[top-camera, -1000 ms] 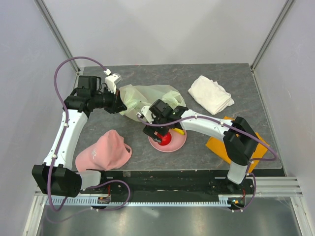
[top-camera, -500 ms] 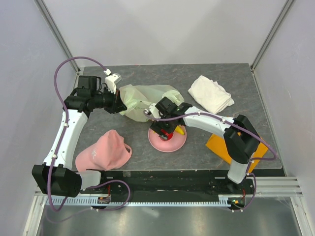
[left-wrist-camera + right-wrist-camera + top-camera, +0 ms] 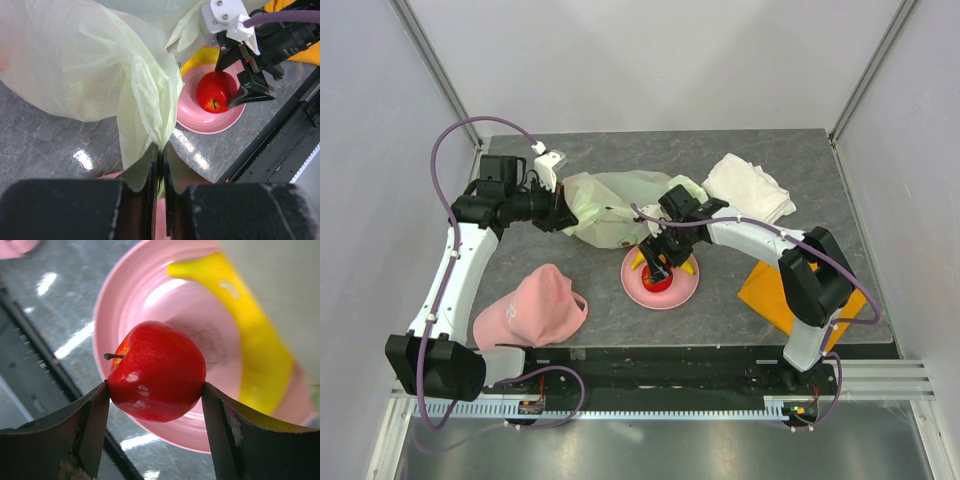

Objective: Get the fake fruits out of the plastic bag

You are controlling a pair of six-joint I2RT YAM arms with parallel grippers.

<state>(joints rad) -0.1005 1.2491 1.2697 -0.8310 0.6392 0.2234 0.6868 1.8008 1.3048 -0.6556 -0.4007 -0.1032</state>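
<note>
Right gripper point(image 3: 155, 388) is spread wide, pads against both flanks of the red apple point(image 3: 157, 371), out of the bag, over the pink plate point(image 3: 125, 295) beside the banana point(image 3: 250, 340). Apple looks light, rigid and glossy, so likely slippery. Grip across the widest girth. Left gripper point(image 3: 160, 146) is nipped on a fold of the plastic bag point(image 3: 75, 60), which is thin and floppy.

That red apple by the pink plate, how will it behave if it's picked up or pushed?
The red apple looks glossy and round, so it could slip between the right gripper's jaws pressing its sides. Pushed on the pink plate, it would probably roll. It holds its shape, so likely stiff.
</note>
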